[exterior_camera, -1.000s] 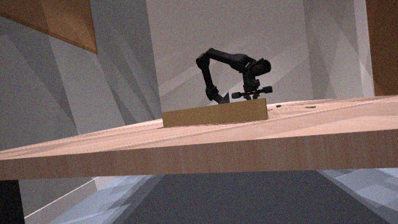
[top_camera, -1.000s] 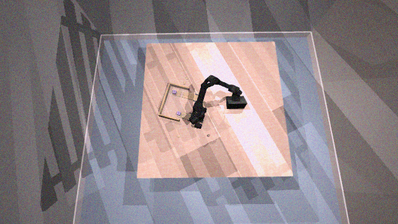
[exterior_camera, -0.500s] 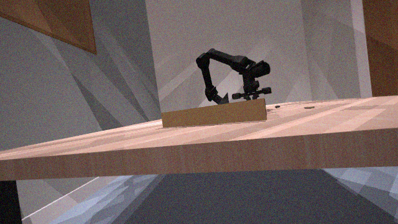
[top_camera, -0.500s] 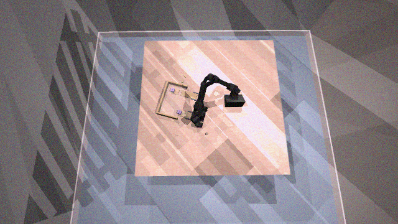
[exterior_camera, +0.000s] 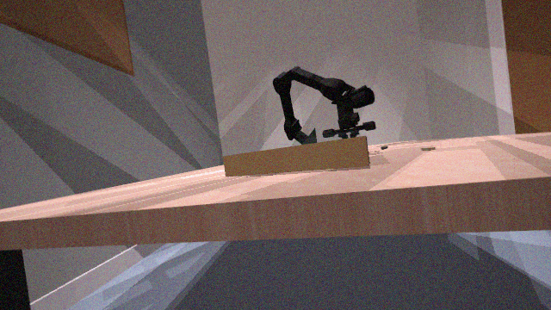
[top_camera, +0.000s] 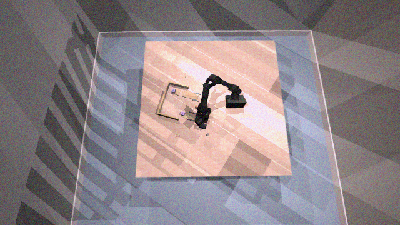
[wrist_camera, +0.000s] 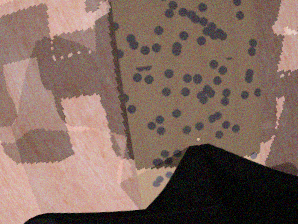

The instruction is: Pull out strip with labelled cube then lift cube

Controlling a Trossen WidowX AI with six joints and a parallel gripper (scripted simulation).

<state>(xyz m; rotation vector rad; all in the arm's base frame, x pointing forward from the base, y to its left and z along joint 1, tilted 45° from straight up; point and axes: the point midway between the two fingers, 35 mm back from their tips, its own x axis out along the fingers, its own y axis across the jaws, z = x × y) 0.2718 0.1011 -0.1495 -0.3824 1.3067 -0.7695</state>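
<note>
In the top view, two tan strips lie at the open side of a U-shaped wooden fence (top_camera: 163,104). The far strip (top_camera: 188,94) has a purple cube (top_camera: 173,90) at its fence end. The near strip (top_camera: 189,115) has a purple cube (top_camera: 182,113) at its fence end. I cannot read any label on the cubes. My gripper (top_camera: 200,124) is low over the outer end of the near strip, and its fingers are shut. The wrist view shows a tan strip with dark speckles (wrist_camera: 193,63) right below me, and the fingertips are out of sight there. The cubes are hidden in the exterior view.
The arm's base (top_camera: 235,100) stands to the right of the strips. Small dark bits (top_camera: 207,134) lie on the table near the gripper. In the exterior view the fence wall (exterior_camera: 297,157) hides the strips, and the gripper (exterior_camera: 349,132) shows just above it.
</note>
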